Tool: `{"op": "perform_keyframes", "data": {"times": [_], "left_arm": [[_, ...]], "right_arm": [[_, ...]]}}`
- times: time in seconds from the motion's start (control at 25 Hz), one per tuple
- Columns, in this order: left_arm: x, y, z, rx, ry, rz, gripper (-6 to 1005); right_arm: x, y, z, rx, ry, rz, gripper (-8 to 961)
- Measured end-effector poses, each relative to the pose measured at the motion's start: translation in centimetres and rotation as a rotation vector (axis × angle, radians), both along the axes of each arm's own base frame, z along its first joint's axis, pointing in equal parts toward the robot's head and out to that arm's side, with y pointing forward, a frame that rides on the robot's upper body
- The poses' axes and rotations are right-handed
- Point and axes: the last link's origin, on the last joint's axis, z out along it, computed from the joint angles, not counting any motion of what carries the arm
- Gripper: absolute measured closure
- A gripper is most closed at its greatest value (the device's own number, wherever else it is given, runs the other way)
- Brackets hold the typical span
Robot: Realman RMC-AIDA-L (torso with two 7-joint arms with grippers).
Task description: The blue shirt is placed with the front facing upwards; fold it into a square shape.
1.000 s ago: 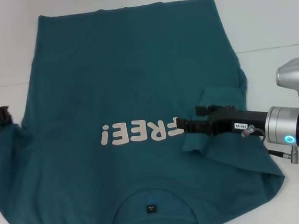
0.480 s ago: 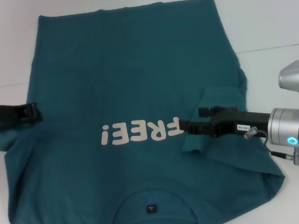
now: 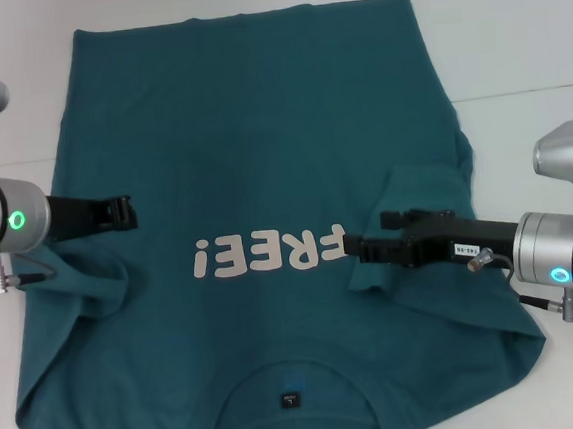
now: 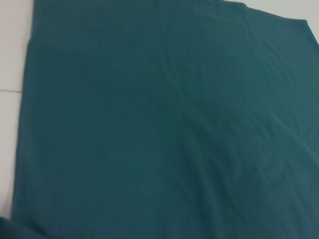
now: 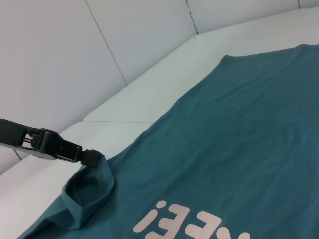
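The blue shirt (image 3: 259,127) lies flat on the white table, front up, collar toward me, with the whitish "FREE!" print (image 3: 270,251) across its middle. My left gripper (image 3: 126,210) is shut on the left sleeve, which it holds raised and pulled in over the shirt's left side. The right wrist view shows this left gripper (image 5: 89,157) with the sleeve cloth (image 5: 87,191) bunched under its tip. My right gripper (image 3: 352,246) is open over the right sleeve (image 3: 420,188), folded inward beside the print's end. The left wrist view shows the shirt's cloth (image 4: 164,124) and some of the table.
The white table (image 3: 522,33) shows around the shirt on both sides and at the back. A small black neck label (image 3: 290,400) sits inside the collar near the front edge. A white wall (image 5: 60,59) rises behind the table.
My left gripper has travelled right from the table's left edge onto the shirt, drawing the left sleeve inward with it. The right gripper has hardly moved.
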Motion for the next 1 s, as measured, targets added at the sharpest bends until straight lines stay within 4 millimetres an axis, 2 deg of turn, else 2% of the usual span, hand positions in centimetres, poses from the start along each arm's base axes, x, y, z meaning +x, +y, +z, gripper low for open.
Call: {"op": "perform_keyframes", "data": {"times": [0.32,0.64,0.88,1.0], "left_arm": [[-0.7,0.1,0.1,0.035,0.01,0.005,951],[-2.2,0.2,2.8,0.153,0.037,0.013,935],[-3.6,0.4,3.3,0.174,0.045,0.05,738],[-4.0,0.6,3.4,0.18,0.058,0.058,680]], "right_arm": [[0.1,-0.1,-0.1,-0.004,0.001,-0.003,12],[0.1,-0.1,-0.1,-0.004,0.0,-0.002,13],[0.1,-0.1,-0.1,-0.005,0.001,-0.001,13],[0.0,-0.1,-0.1,-0.006,0.002,0.0,13]]}}
